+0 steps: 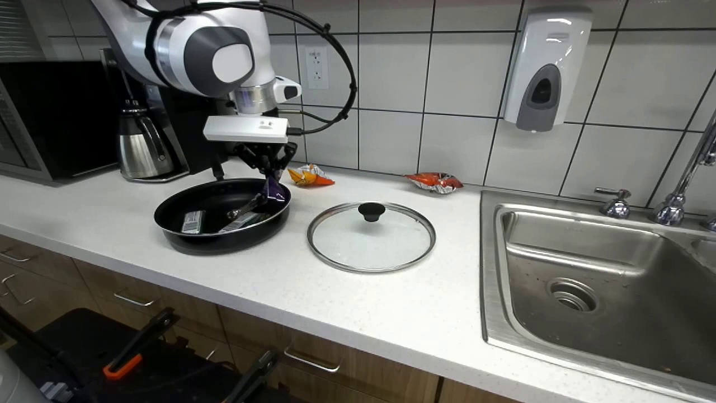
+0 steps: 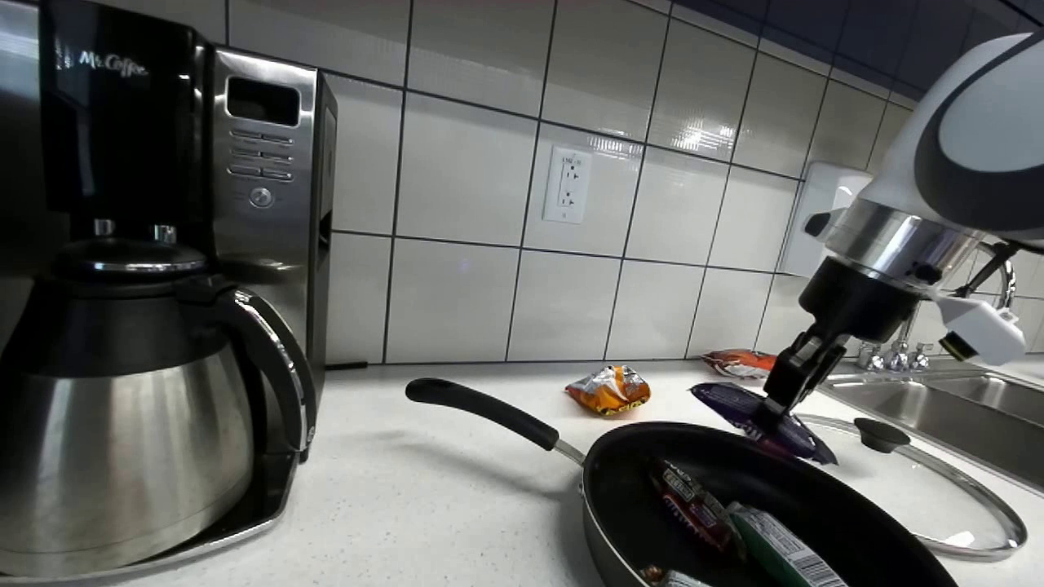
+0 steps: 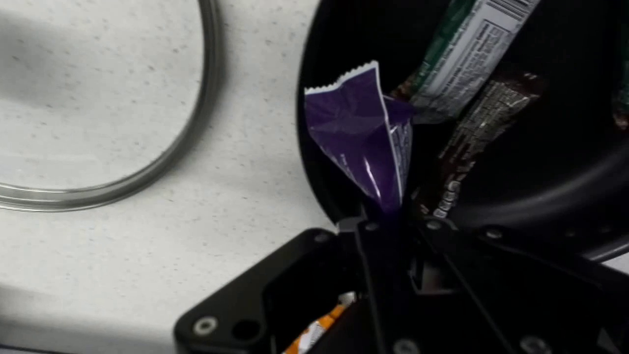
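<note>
The black two-finger gripper is clamped on a glossy purple foil packet, held above the edge of a round black frying pan nearest a clear glass lid. Inside, the wrist view shows a green-and-white wrapped bar beside a brown wrapper. An exterior view adds the whole black handle, pointing towards the back edge of the white speckled countertop. Near that edge lie an orange-and-silver bag, partly hidden in the wrist view, and a red-and-silver bag, seen in both exterior views only.
</note>
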Robot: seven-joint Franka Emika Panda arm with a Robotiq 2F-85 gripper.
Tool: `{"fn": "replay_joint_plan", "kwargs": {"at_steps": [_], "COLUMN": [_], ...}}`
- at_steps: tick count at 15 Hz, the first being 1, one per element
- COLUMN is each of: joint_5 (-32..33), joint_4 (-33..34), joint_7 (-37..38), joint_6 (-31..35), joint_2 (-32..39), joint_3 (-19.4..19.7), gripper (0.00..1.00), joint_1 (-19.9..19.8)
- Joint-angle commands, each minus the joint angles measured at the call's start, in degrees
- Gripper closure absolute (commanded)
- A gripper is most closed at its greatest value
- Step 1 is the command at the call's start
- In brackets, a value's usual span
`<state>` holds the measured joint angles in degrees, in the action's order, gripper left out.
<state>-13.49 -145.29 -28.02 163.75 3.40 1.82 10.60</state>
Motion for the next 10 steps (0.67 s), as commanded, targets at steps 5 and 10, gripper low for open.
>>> {"fn": "replay_joint_plan", "kwargs": {"at_steps": [5, 10], "joint_5": [-0.84, 3.21], "joint_4": [5.12, 7.81], "joint_7": [3.70, 6.80], "joint_6": [4.96, 8.21], "joint_2": [8.67, 13.98], "joint_3": [-10.59, -13.70], "gripper": [0.97, 0.97], "joint_1": [-3.00, -4.23]}}
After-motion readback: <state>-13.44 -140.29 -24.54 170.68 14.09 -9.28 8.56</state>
